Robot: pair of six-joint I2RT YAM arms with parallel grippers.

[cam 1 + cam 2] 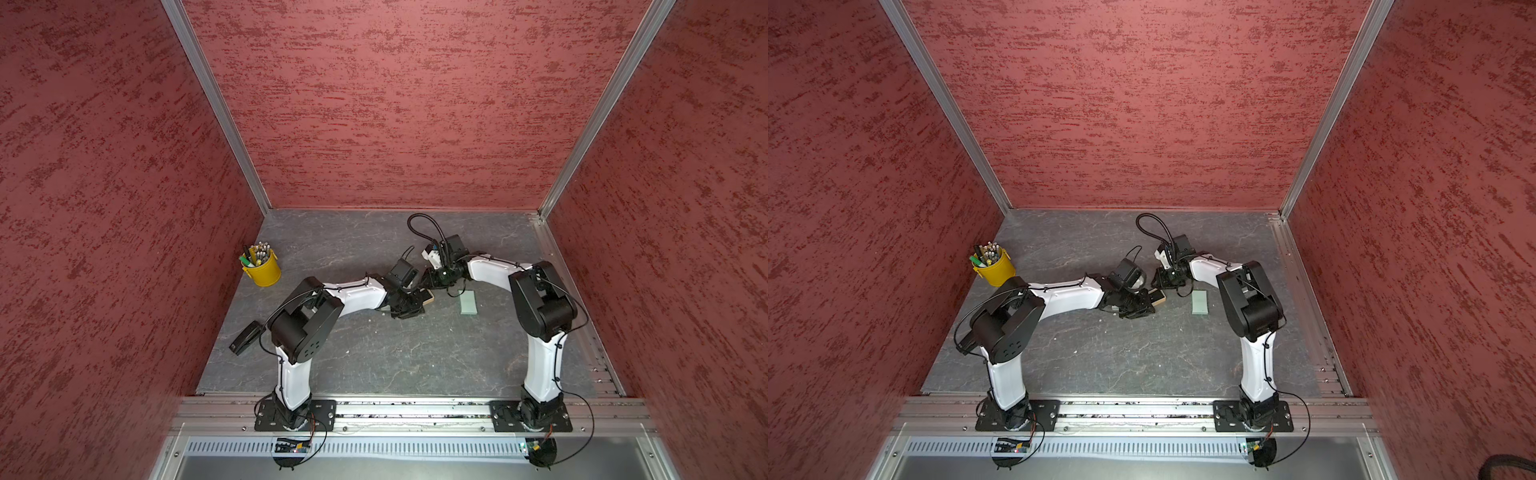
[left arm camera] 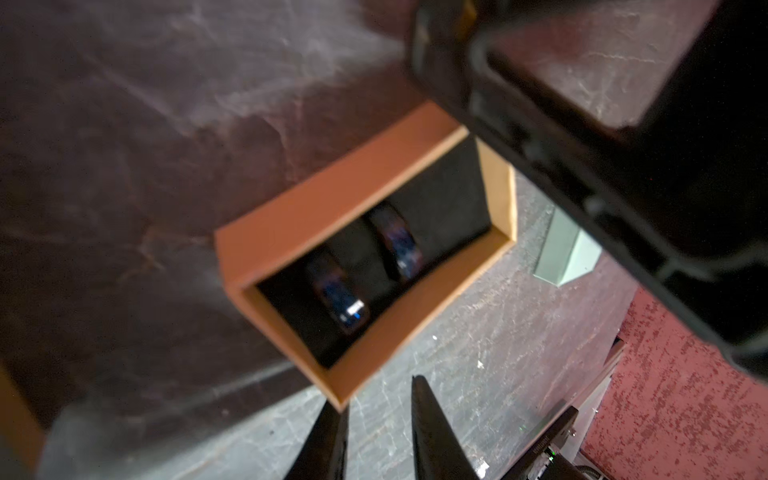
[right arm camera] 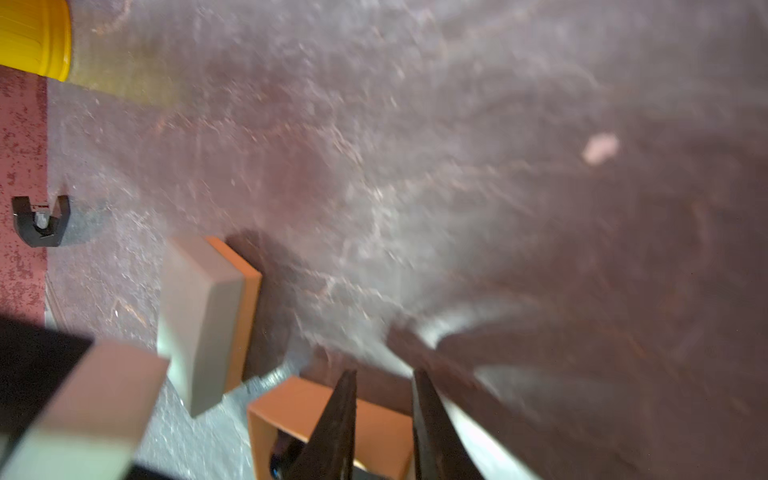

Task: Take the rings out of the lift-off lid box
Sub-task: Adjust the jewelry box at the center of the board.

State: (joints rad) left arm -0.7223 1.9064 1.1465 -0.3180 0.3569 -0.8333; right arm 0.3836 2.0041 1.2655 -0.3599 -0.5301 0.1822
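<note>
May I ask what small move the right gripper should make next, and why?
Probably ease the right gripper down onto the nearer ring: its jaws stand apart over the open box, where it and another ring stand in black foam.

Red textured walls (image 1: 395, 104); grey marbled floor (image 1: 374, 353); aluminium corner rails (image 1: 215, 104).

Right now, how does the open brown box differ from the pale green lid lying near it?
The box is tan cardboard lined in black; the lid is plain pale green. The box holds two dark rings standing in its lining; the lid carries nothing. The box is deeper; the lid lies flat, apart from it. Both are small rectangles on the grey table.
</note>
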